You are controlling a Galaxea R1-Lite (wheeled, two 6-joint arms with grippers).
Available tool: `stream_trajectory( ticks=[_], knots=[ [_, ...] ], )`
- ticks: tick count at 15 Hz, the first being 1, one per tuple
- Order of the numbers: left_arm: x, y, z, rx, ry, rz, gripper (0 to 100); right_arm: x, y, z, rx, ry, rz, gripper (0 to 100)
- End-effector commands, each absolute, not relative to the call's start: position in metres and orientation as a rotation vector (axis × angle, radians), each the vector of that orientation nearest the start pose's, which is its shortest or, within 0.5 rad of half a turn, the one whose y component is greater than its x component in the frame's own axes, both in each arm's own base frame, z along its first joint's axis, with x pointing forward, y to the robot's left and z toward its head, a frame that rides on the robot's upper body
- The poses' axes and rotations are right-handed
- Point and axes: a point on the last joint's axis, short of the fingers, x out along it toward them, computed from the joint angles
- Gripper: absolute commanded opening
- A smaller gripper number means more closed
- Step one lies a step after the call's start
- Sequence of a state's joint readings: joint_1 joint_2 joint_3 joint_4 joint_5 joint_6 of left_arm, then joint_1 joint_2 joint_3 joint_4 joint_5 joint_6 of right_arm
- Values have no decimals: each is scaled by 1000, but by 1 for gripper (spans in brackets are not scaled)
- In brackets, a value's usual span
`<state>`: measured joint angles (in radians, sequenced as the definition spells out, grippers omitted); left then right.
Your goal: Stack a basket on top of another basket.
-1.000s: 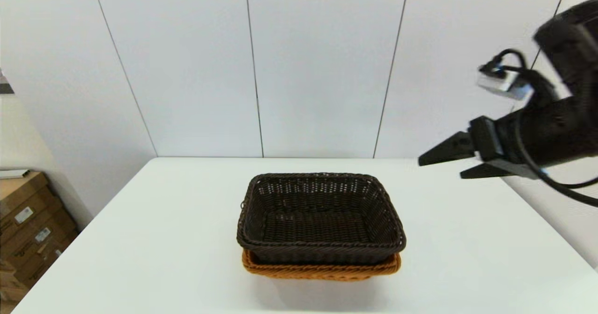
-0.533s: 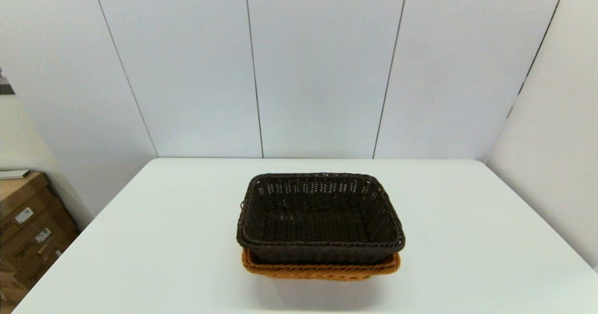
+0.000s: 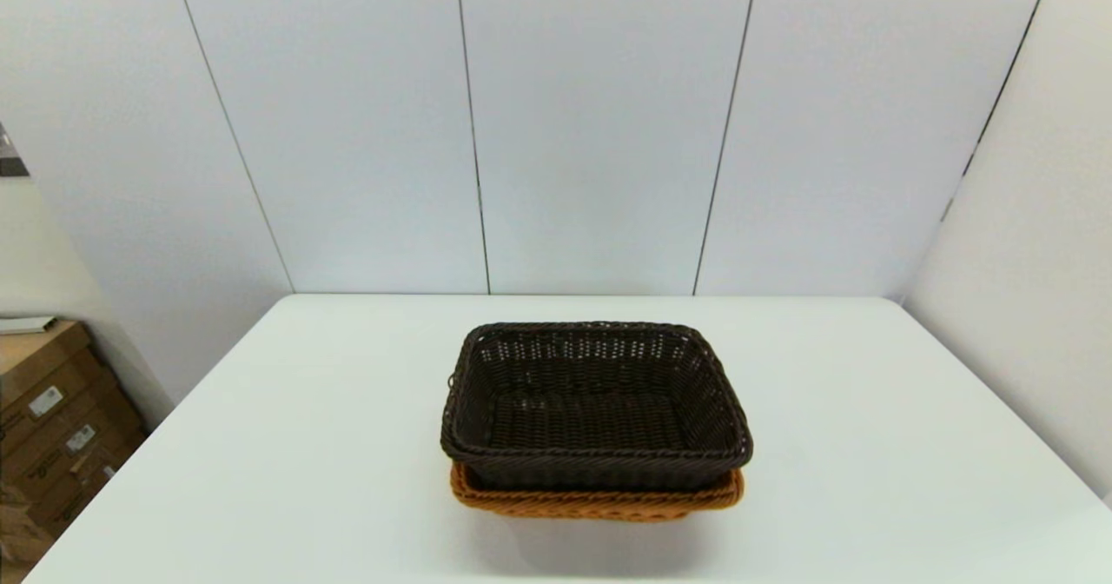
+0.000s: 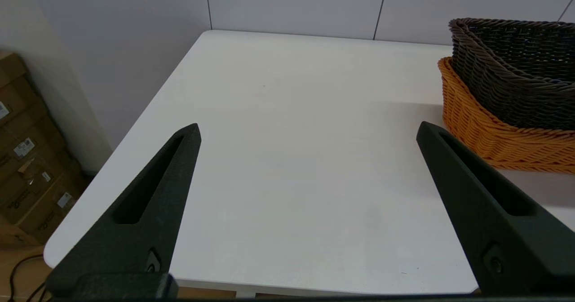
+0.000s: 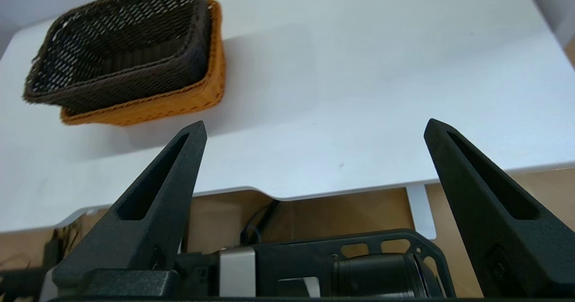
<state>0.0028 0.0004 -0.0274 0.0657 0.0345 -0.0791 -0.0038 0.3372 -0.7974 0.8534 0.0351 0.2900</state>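
— On the robot's left, past the table edge, what do you see?

— Cardboard boxes (image 3: 52,428) stacked on the floor against the wall. The left gripper (image 4: 307,129) hangs low over the near left part of the white table (image 3: 261,445), its two black fingers spread wide with only bare tabletop between them. It touches nothing, and it is out of the head view.

— And the baskets?

— Middle of the table. The dark brown basket (image 3: 595,406) sits nested inside the orange basket (image 3: 599,504) — its base is down in the orange one, its braided rim standing above the orange rim. From the head view only a strip of orange shows along the near side. From the left wrist view you see the orange wall (image 4: 485,131) with the dark basket (image 4: 512,68) rising out of it, just beyond the left gripper's far finger but apart from it.

— Level?

— Roughly upright. It sits a little off-centre, with more orange rim showing on the near side than elsewhere.

— Moving right?

— The right gripper (image 5: 314,129) is pulled back below and off the table's near edge, fingers wide apart, gripping nothing. Its camera looks across the table edge to the stacked pair, the dark basket (image 5: 117,55) inside the orange one (image 5: 179,99), well apart from it. Part of the robot's own dark frame (image 5: 341,266) shows beneath.
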Motion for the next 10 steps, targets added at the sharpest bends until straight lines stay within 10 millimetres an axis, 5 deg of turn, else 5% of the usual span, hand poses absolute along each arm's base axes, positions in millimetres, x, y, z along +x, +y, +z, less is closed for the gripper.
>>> stream_trajectory(
  ticks=[1, 6, 10],
  knots=[
    [-25, 1, 76, -79, 35, 38, 100, -83, 3, 184, 295, 335, -36, 100],
    [-25, 1, 76, -79, 35, 40, 100, -105, 1, 147, 97, 216, 20, 100],
    [-25, 1, 76, -79, 35, 40, 100, -95, -1, 136, 71, 220, -71, 100]
  ],
)
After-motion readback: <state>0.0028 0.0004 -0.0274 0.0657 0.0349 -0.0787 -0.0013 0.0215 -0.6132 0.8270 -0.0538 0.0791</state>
